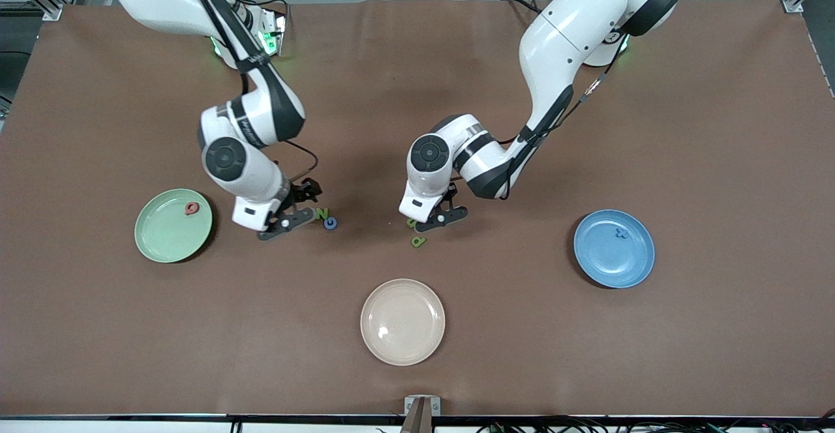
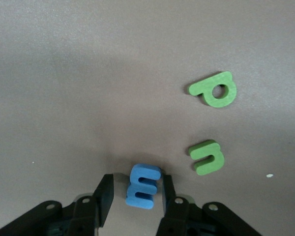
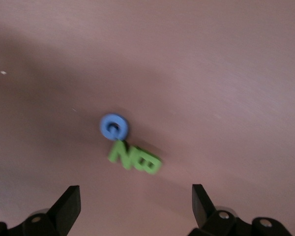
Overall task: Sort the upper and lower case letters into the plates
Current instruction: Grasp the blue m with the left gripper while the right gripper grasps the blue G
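Observation:
The mint green plate [image 1: 163, 240] lies toward the right arm's end and holds a red letter [image 1: 191, 208]. The blue plate [image 1: 613, 265] lies toward the left arm's end and holds a blue letter [image 1: 622, 232]. My left gripper [image 1: 438, 218] is low over the table, its jaws open astride a blue m [image 2: 143, 186], one finger [image 2: 167, 189] against its edge. A green p [image 2: 214, 90] and a green n [image 2: 208, 157] lie beside it. My right gripper [image 1: 287, 219] is wide open and empty, close to a green N [image 3: 123, 153], a green B [image 3: 148, 164] and a blue Q [image 3: 114, 127].
A cream-beige plate [image 1: 402, 348] lies nearer the front camera, midway between the two other plates. The green p [image 1: 418, 242] lies between it and the left gripper. Brown cloth covers the table.

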